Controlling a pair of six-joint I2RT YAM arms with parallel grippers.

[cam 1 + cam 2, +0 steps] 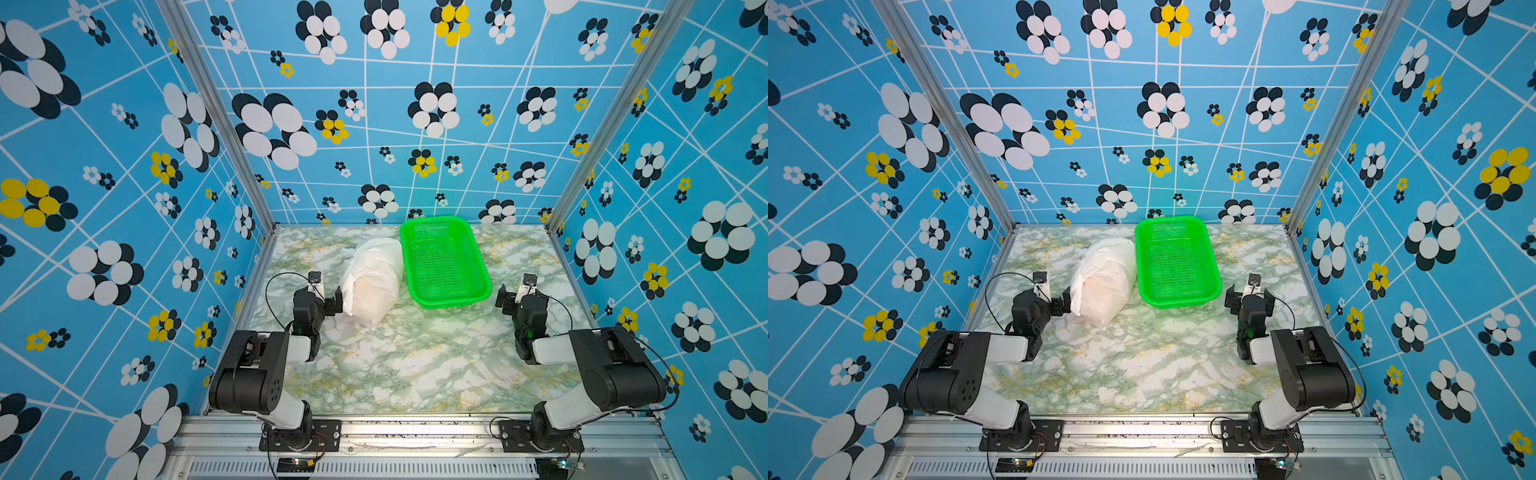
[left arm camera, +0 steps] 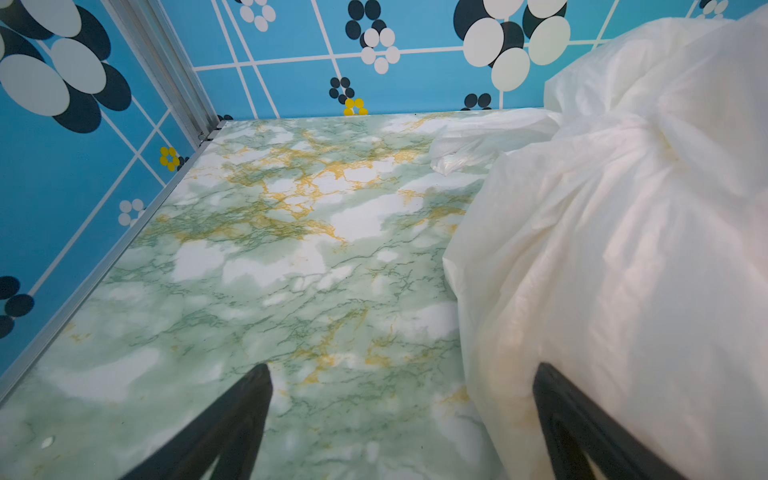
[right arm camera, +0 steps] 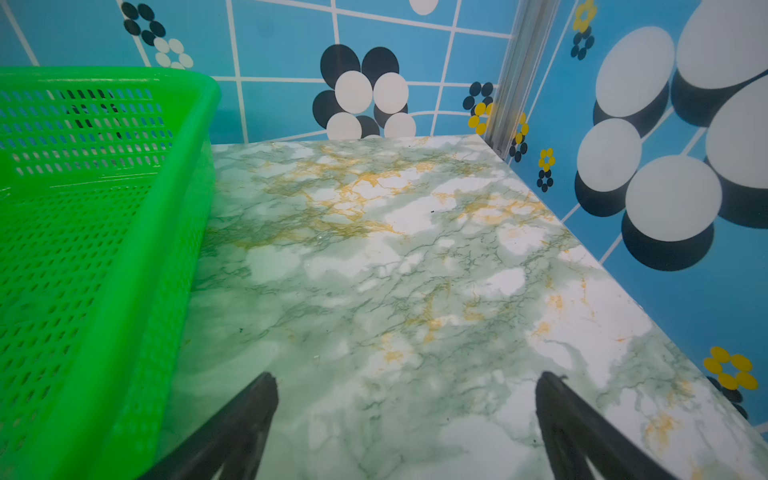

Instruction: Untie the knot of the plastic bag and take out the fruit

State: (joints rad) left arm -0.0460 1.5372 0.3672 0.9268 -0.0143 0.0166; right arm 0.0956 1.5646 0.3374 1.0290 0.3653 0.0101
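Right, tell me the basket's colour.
Bright green basket, clearest in the right wrist view.

**Bright, Even Light, Soft Up Close**

You had bright, even light in both top views, with only faint shadows under the bag (image 1: 372,282) and basket (image 1: 453,301) on the table (image 1: 415,365). The walls (image 1: 124,166) bowed toward the edges. In the left wrist view, the fingers (image 2: 232,428) of the left gripper (image 2: 402,368) were blurred, and the bag looked nearly washed out.

My left arm (image 1: 249,374) was folded low, elbow bent back, forearm pointing forward, wrist tipped down. My left fingers (image 2: 237,419) stood spread wide, gripping nothing. Right arm (image 1: 615,374) mirrored it: folded low, forearm forward, wrist tipped down. My right fingers (image 3: 241,419) were spread wide too, empty. Each arm was on its own side.
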